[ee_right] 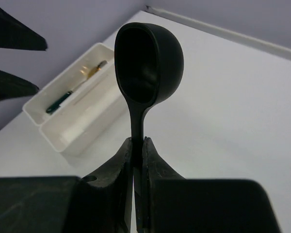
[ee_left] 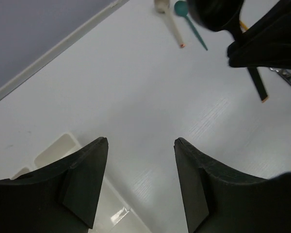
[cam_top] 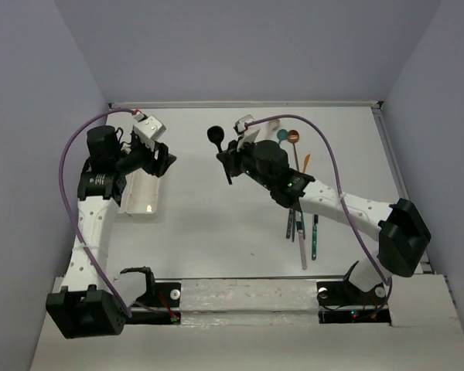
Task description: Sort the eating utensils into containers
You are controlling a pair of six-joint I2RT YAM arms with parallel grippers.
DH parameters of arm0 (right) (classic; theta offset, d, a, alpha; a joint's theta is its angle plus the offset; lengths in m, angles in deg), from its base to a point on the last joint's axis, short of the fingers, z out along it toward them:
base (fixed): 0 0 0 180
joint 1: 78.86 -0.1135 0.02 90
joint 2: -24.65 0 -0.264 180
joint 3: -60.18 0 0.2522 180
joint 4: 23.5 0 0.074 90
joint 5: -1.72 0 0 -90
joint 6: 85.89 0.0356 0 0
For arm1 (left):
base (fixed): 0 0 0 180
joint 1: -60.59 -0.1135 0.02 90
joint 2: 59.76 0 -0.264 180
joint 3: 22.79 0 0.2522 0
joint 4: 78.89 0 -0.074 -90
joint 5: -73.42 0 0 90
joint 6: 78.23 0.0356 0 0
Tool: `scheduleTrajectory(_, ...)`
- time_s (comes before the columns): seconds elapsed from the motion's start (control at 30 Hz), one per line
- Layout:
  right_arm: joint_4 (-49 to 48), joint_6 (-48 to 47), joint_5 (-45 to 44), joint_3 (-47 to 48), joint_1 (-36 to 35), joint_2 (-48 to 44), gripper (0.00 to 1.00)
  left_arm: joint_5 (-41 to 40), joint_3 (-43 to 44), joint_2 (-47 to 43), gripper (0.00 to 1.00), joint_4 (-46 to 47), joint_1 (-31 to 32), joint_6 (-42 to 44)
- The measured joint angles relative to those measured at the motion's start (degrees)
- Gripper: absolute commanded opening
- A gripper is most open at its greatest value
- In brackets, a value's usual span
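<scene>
- Your right tool (ee_right: 138, 150) is clamped on the handle of the black spoon (ee_right: 148, 58), with the bowl pointing away from the fingers.
- Your left tool (ee_left: 140, 179) is spread wide and holds nothing.
- It hangs over the containers (ee_right: 87, 136), at 9 o'clock from the right tool in the top view.
- A teal-handled gold utensil (ee_right: 63, 99) lies in the farther compartment.
- The other utensils (cam_top: 301, 228) lie on the tabletop (cam_top: 216, 239) at 4 o'clock.

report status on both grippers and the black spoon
Right gripper shut on black spoon, held aloft. Left gripper open, hovering above the trays. One green-handled utensil in one tray. Left gripper may crowd the drop.
</scene>
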Motion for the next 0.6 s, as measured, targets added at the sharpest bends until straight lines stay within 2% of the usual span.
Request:
scheduleTrajectory(0.1,-6.3,-0.8,2.8,0.4,-2.0,1.1,0.00,3.9,0.0,-3.7,0.72,0.3,2.5,-1.5)
scheduleTrajectory(0.27,-12.2,-2.0,6.1,1.4,-3.9,6.7,0.00,7.0,-1.2,-7.7,0.73,3.3,3.0,-4.8)
scheduleTrajectory(0.6,-16.6,-3.5,11.1,2.0,-6.7,8.6,0.00,11.7,-6.0,-5.5,0.76,7.1,3.3,-10.3)
